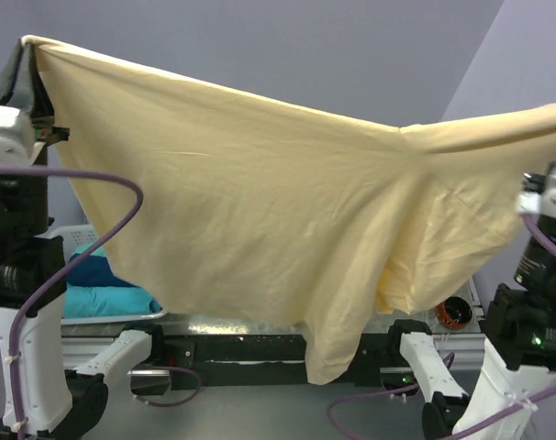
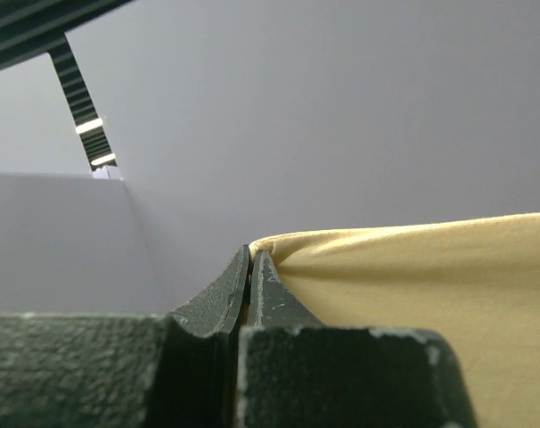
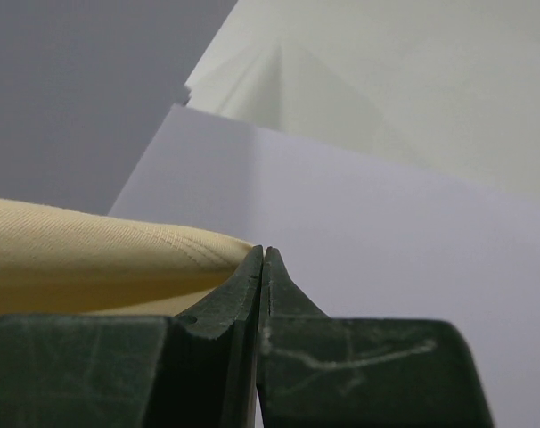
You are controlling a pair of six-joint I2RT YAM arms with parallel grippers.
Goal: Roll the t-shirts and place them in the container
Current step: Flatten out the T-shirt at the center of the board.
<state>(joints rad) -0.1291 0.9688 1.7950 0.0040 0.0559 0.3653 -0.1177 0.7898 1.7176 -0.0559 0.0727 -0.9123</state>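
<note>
Your left tool [image 2: 252, 254] and right tool [image 3: 263, 251] are each pinched tight on an upper edge of the yellow t-shirt [image 1: 260, 211], with only a sliver of cloth between the jaws. That leaves the shirt high in the air, not on the bench [image 1: 250, 414]. What matters for the coming move is how it lies between them. Its long axis runs straight across from one tool to the other, and the cloth leaves each tool sideways toward its partner and then falls away beneath. The left tool's corner sits about level with the right tool's, and the top edge dips between them. The sagging belly and lowest tip hang closer to the right tool's side, well above the bench. Neither arm is nearer, since both hold it, so I judge you should lower the two together to spread it flat. Below the left tool, a basket [image 1: 76, 236] holds a navy t-shirt [image 1: 94, 270] and a teal t-shirt [image 1: 104, 300] (both waiting their turn). No label, brand or writing shows anywhere, and the neck tag is not in sight.
</note>
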